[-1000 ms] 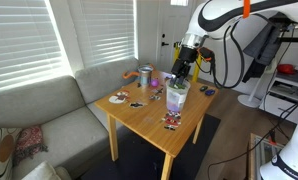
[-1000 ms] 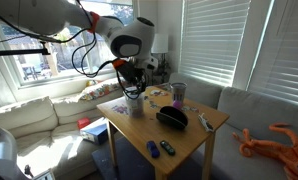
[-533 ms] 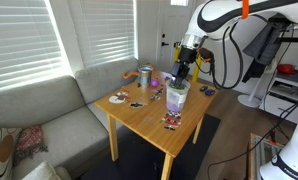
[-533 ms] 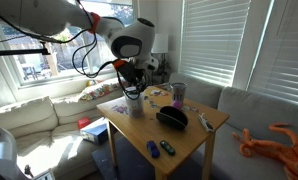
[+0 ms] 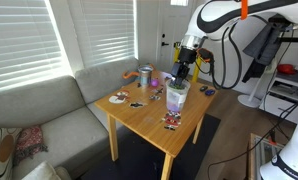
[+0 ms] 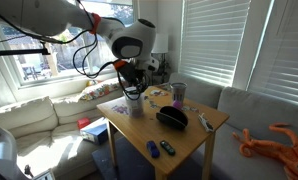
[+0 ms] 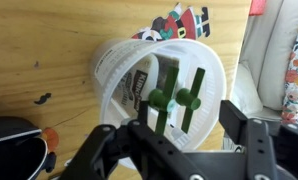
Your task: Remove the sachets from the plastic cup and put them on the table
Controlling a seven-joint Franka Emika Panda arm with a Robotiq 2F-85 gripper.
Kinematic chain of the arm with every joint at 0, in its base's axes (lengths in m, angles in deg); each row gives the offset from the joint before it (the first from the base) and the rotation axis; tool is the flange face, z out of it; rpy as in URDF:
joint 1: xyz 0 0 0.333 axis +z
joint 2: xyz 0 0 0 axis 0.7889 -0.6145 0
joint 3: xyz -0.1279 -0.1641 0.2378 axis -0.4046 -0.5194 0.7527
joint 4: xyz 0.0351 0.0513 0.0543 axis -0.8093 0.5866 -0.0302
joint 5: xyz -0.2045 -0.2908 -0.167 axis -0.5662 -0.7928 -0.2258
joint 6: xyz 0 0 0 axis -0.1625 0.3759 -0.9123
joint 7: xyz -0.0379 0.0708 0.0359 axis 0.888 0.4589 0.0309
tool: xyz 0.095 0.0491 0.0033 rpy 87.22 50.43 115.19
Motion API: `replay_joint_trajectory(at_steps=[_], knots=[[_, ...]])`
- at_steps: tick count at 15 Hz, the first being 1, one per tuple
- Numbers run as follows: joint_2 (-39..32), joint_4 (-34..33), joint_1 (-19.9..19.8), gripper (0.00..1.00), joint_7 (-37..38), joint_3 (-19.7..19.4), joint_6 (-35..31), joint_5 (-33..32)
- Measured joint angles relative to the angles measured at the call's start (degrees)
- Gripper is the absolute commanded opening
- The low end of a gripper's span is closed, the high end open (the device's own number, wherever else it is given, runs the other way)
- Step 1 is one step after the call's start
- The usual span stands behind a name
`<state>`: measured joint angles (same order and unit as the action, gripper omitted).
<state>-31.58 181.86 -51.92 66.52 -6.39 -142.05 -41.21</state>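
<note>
The translucent plastic cup (image 5: 176, 97) stands on the light-wood table (image 5: 149, 118) and shows in both exterior views (image 6: 136, 105). In the wrist view I look down into it past its rim (image 7: 114, 60). My gripper (image 7: 173, 98) reaches down inside the cup, its black fingertips (image 7: 159, 99) wide apart. A sachet (image 7: 139, 88) with printed text leans against the inner wall beside the fingers. In both exterior views the gripper (image 5: 179, 80) (image 6: 135, 93) is directly over the cup. No sachet shows on the table.
A grey cylinder stands behind the cup. A black bowl-like object (image 6: 171, 117) lies mid-table. Small colourful items lie near the front edge (image 5: 171, 122) (image 6: 159, 149). A grey couch (image 5: 49, 110) borders the table.
</note>
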Motion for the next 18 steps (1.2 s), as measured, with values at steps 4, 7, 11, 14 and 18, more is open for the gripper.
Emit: replay_joint_trajectory(at_steps=[4, 7, 11, 14, 18], knots=[[-0.4, 0.0, -0.1, 0.7, 0.1, 0.0, -0.1, 0.0], [-0.5, -0.1, -0.1, 0.68, 0.2, 0.0, -0.1, 0.0], [-0.6, -0.2, -0.2, 0.66, 0.6, 0.0, -0.1, 0.0], [-0.7, -0.2, -0.2, 0.67, 0.9, 0.0, -0.1, -0.1], [-0.9, -0.5, -0.2, 0.66, 1.7, 0.0, -0.1, -0.3]])
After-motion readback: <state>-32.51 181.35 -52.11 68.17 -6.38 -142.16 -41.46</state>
